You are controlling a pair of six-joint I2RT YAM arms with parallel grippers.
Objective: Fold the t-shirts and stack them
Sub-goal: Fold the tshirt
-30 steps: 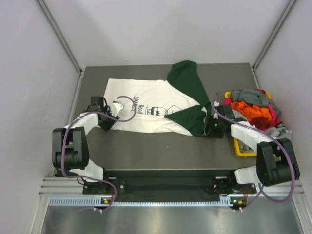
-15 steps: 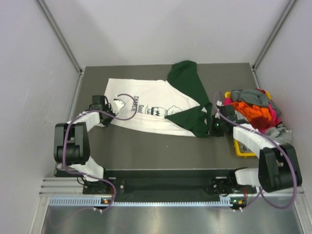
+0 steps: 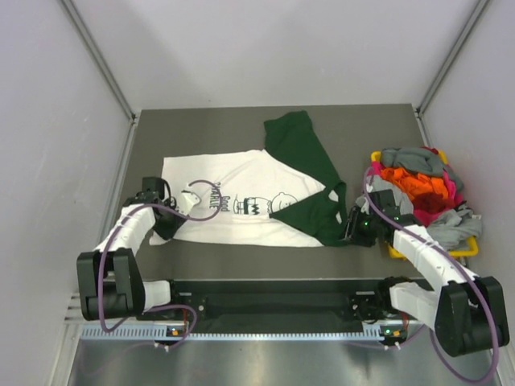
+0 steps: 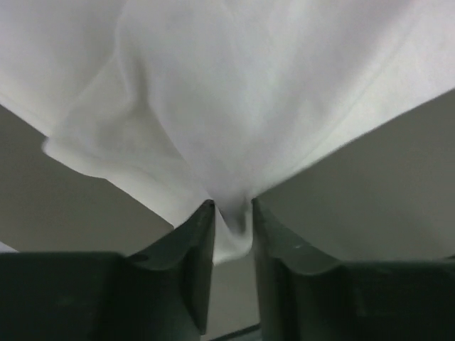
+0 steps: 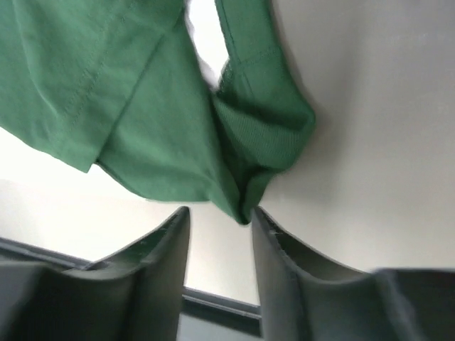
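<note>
Now, from the top view, the white t-shirt (image 3: 233,205) lies spread on the counter (image 3: 241,133), print side up. Its dark green part (image 3: 302,153) is on the right side. The left fingers (image 3: 167,219) are at its near left corner. The right fingers (image 3: 352,229) are at its near right green corner. More t-shirts sit in a pile (image 3: 418,181) in the yellow bin (image 3: 394,252) at the far right, well apart from the left arm.

In the left wrist view, the left fingers (image 4: 192,256) are close together but opening, with a bit of white cloth (image 4: 227,106) loose between them.

In the right wrist view, the right fingers (image 5: 160,263) stand a little apart. A green tip (image 5: 242,202) pokes in between them and touches 1 finger. I think it is loose, not squeezed.

I think the step is pulling the shirt flat before the 1st fold. Next, both hands need to move clear of the cloth. Then they need to take 1 side and lay it over the middle, without making bumps.

Half a second ago, the shirt lay farther back on the counter. It has slid toward the arms and a little to the left. Both arms have pulled back with it.
</note>
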